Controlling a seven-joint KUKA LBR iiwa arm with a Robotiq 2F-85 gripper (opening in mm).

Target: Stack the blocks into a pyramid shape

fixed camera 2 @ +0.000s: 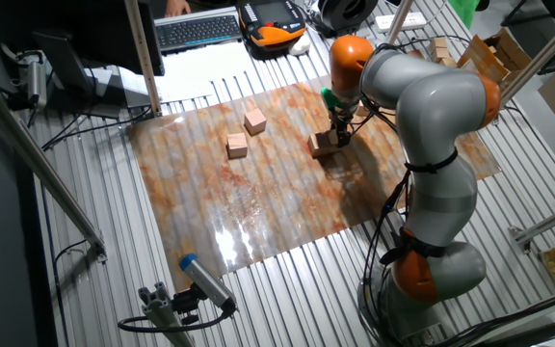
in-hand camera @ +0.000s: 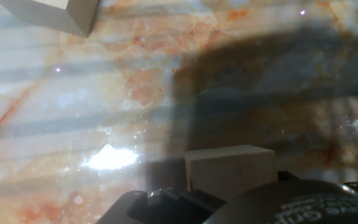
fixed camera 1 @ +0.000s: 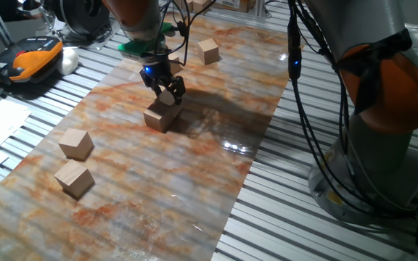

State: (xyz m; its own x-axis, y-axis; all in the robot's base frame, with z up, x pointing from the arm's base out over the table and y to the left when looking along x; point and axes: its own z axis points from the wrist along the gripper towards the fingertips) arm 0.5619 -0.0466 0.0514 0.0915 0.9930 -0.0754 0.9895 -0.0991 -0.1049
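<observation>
Block between open fingers of end effector.

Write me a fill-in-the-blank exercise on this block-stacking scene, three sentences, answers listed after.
1. The gripper is open around a wooden block on top of another ____ that rests on the marbled mat.
2. Near the mat's front-left end in one fixed view, ____ loose blocks sit side by side.
3. An orange-and-black handheld device lies off the mat on the ____ table.

Missing words: block; two; slatted metal
</observation>
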